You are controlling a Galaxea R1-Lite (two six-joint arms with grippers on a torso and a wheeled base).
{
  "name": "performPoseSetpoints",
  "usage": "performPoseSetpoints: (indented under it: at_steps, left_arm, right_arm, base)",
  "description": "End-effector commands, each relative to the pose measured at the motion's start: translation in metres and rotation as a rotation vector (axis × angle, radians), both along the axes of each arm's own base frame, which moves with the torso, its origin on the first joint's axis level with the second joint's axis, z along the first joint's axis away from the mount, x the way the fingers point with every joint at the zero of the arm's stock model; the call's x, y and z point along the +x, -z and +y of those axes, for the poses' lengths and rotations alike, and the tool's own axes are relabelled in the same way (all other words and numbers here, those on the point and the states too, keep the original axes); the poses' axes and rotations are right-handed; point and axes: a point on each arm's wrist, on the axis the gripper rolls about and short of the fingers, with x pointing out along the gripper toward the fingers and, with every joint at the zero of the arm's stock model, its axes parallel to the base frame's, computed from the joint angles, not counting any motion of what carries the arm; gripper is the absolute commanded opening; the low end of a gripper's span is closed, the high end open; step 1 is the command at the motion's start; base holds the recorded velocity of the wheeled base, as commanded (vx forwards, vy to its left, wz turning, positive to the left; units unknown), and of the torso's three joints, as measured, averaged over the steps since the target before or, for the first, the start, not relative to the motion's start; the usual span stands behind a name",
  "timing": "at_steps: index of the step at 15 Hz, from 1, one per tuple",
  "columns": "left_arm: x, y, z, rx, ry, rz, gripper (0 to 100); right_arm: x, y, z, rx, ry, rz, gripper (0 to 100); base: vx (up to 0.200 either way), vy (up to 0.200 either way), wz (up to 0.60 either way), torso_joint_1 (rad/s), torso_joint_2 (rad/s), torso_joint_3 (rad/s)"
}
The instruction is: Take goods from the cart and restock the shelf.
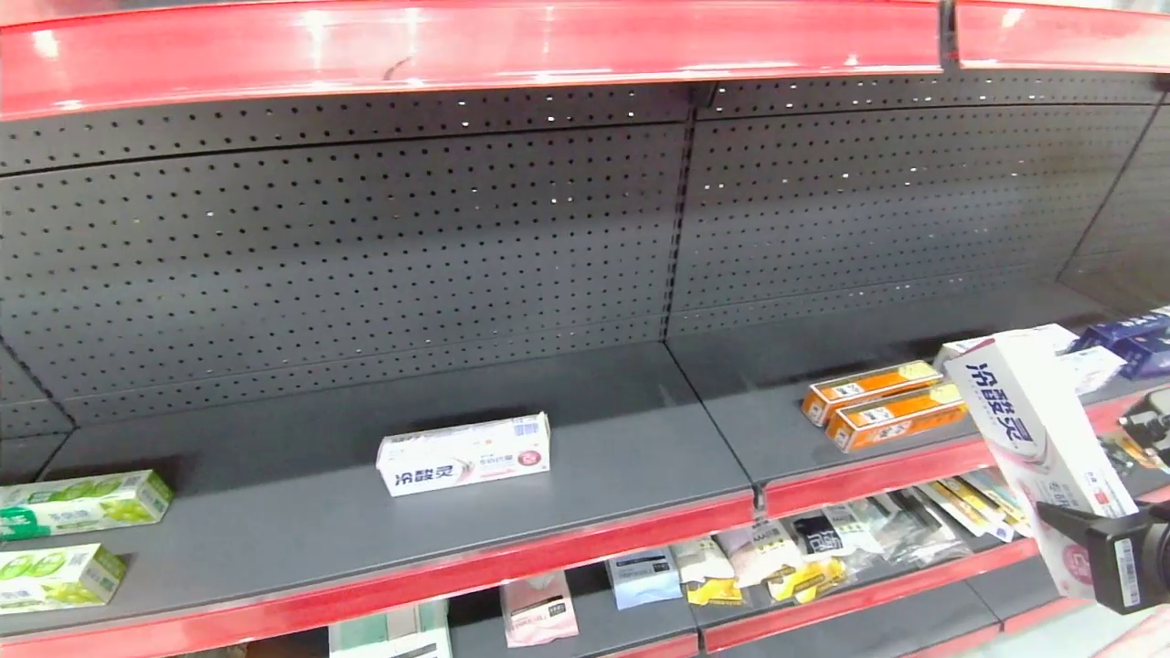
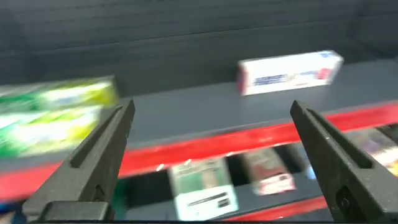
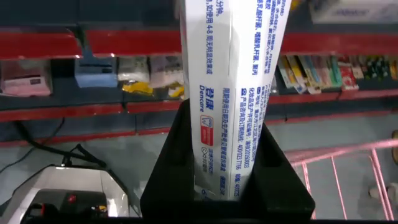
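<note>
My right gripper (image 1: 1092, 548) at the lower right is shut on a white and pink toothpaste box (image 1: 1037, 439), held upright and tilted in front of the shelf's right part; the same box (image 3: 231, 93) rises between the black fingers (image 3: 180, 155). A matching white toothpaste box (image 1: 464, 453) lies on the grey shelf board (image 1: 585, 429) near its middle, also the white box (image 2: 289, 71) beyond my left gripper (image 2: 211, 134), which is open with nothing between its fingers and faces the shelf's red front edge.
Two green boxes (image 1: 78, 503) lie at the shelf's left end, two orange boxes (image 1: 882, 404) and dark blue boxes (image 1: 1129, 338) at the right. Small packets (image 1: 777, 557) fill the lower shelf. A pink cart frame (image 3: 348, 168) stands below on the floor.
</note>
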Motion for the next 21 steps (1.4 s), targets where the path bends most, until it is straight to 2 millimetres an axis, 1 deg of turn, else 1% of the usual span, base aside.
performPoseSetpoints:
  at_steps: [1, 5, 6, 8, 11, 13, 15, 17, 19, 20, 21]
  left_arm:
    - [0.0, 0.0, 0.0, 0.0, 0.0, 0.001, 100]
    - [0.0, 0.0, 0.0, 0.001, 0.001, 0.004, 100]
    - [0.0, 0.0, 0.0, 0.001, 0.001, 0.004, 100]
    - [0.0, 0.0, 0.0, 0.003, 0.001, 0.004, 100]
    - [0.0, 0.0, 0.0, 0.026, 0.0, 0.0, 100]
    - [0.001, -0.001, 0.0, 0.05, 0.017, 0.015, 100]
    - [0.001, -0.001, -0.001, 0.058, 0.02, 0.015, 100]
    - [0.002, -0.001, -0.001, 0.057, 0.014, 0.021, 100]
    - [0.001, -0.001, -0.001, 0.057, 0.015, 0.019, 100]
    - [0.0, -0.007, -0.001, 0.055, 0.022, 0.001, 100]
    - [0.004, -0.056, -0.001, 0.031, 0.024, 0.005, 100]
  right_arm:
    - [-0.001, 0.0, 0.0, -0.003, -0.001, -0.005, 0]
    - [-0.015, -0.005, 0.0, -0.007, -0.023, -0.065, 0]
    - [-0.028, -0.007, -0.001, 0.014, -0.052, -0.111, 0]
    - [-0.046, -0.006, -0.001, 0.051, -0.122, -0.169, 0]
    - [-0.064, -0.003, -0.002, 0.039, -0.152, -0.23, 0]
    - [-0.076, -0.002, -0.002, 0.061, -0.214, -0.282, 0]
    - [-0.081, -0.007, -0.003, 0.04, -0.217, -0.324, 0]
    - [-0.081, -0.013, -0.002, 0.048, -0.22, -0.349, 0]
    - [-0.082, -0.014, -0.002, 0.053, -0.223, -0.355, 0]
    - [-0.083, -0.012, -0.003, 0.057, -0.22, -0.354, 0]
    - [-0.085, -0.011, -0.003, 0.063, -0.219, -0.351, 0]
  base:
    - [0.0, 0.0, 0.0, 0.0, 0.0, 0.0]
    - [0.0, 0.0, 0.0, 0.0, 0.0, 0.0]
    - [0.0, 0.0, 0.0, 0.0, 0.0, 0.0]
    - [0.0, 0.0, 0.0, 0.0, 0.0, 0.0]
    - [0.0, 0.0, 0.0, 0.0, 0.0, 0.0]
    - [0.0, 0.0, 0.0, 0.0, 0.0, 0.0]
    - [0.0, 0.0, 0.0, 0.0, 0.0, 0.0]
    - [0.0, 0.0, 0.0, 0.0, 0.0, 0.0]
    - [0.0, 0.0, 0.0, 0.0, 0.0, 0.0]
    - [0.0, 0.0, 0.0, 0.0, 0.0, 0.0]
    - [0.0, 0.0, 0.0, 0.0, 0.0, 0.0]
